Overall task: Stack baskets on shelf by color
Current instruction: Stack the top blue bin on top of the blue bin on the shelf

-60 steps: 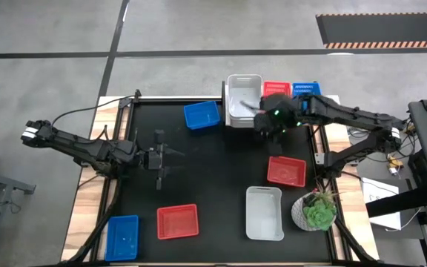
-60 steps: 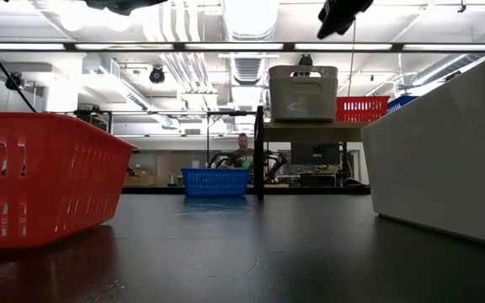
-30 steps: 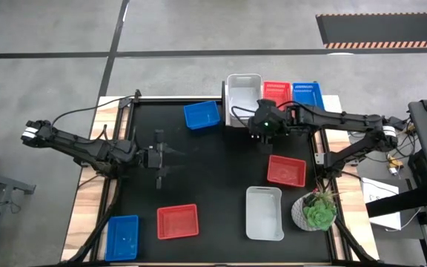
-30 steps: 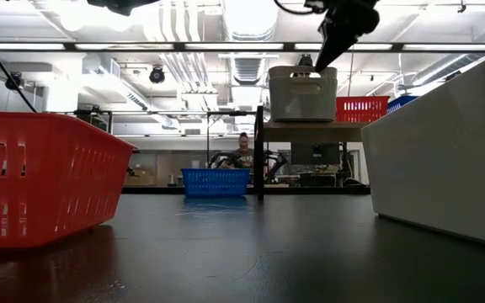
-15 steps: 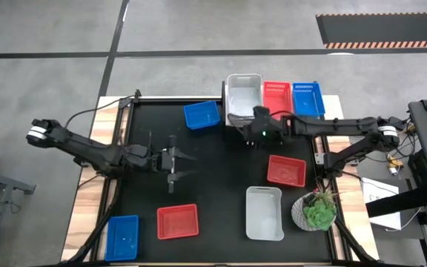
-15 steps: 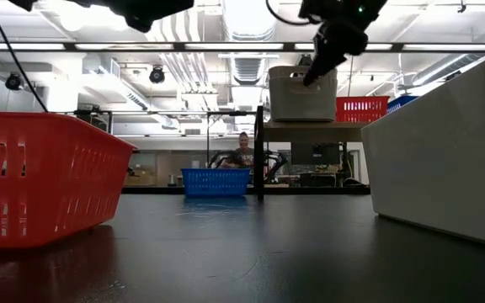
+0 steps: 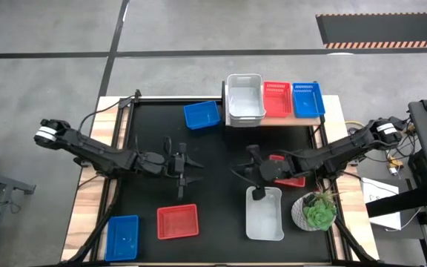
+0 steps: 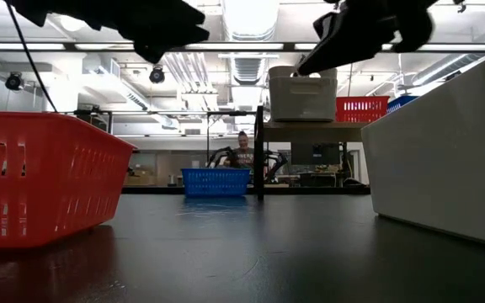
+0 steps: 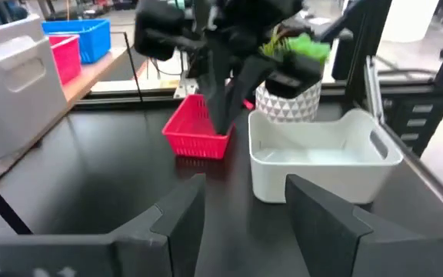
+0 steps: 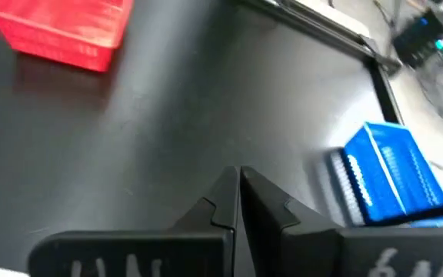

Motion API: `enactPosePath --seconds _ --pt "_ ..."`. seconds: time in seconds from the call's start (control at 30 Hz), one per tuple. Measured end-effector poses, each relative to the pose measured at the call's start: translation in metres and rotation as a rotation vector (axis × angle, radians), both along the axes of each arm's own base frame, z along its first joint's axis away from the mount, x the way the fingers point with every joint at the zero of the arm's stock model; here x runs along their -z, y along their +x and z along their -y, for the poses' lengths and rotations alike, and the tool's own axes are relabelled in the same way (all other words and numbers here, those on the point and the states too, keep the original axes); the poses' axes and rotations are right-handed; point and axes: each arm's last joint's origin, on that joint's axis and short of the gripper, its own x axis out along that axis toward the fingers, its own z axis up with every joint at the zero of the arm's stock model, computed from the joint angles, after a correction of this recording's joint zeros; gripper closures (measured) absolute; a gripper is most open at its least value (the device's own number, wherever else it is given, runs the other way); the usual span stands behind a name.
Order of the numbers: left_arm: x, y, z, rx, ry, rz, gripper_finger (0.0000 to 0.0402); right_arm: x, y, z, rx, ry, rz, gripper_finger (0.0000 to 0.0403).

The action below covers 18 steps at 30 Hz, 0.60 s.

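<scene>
Whereas it hung by the shelf [image 7: 332, 116] before, the right gripper [image 7: 245, 169], fingers together, now hovers mid-table

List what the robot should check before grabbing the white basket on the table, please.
1. Right gripper empty: ok, nothing between its fingers.
2. Right gripper open for a grasp: not ok, fingers shut.
3. Table white basket upright and empty: ok.
4. Shelf white basket free to take a stack: ok, nothing in it.
5. Left gripper out of the way: ok, open, over mid-table.
6. Plant apart from the table white basket: cannot tell, very close.
</scene>
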Motion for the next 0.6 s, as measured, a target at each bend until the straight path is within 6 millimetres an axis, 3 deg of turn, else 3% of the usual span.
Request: enactPosePath --seconds 0.17,0.3,0.4,0.6 --pt "-0.004 0.006 0.0 0.011 0.098 0.002 0.0237 -0.002 0.001 -0.004 -0.018 -0.003 0.055 0.0394" --pt "-0.031 0.004 -0.001 0.005 0.072 0.028 0.0237 -0.027 -0.006 -0.015 -0.069 0.086 0.052 0.0394" --pt "-0.035 -0.003 -0.004 -0.003 0.096 -0.073 0.0237 -0.041 -0.017 -0.026 -0.1 0.085 0.003 0.0394" --pt "-0.032 0.002 -0.032 -0.111 0.176 -0.113 0.0237 -0.04 -0.027 -0.041 -0.14 0.073 -0.005 0.0394"
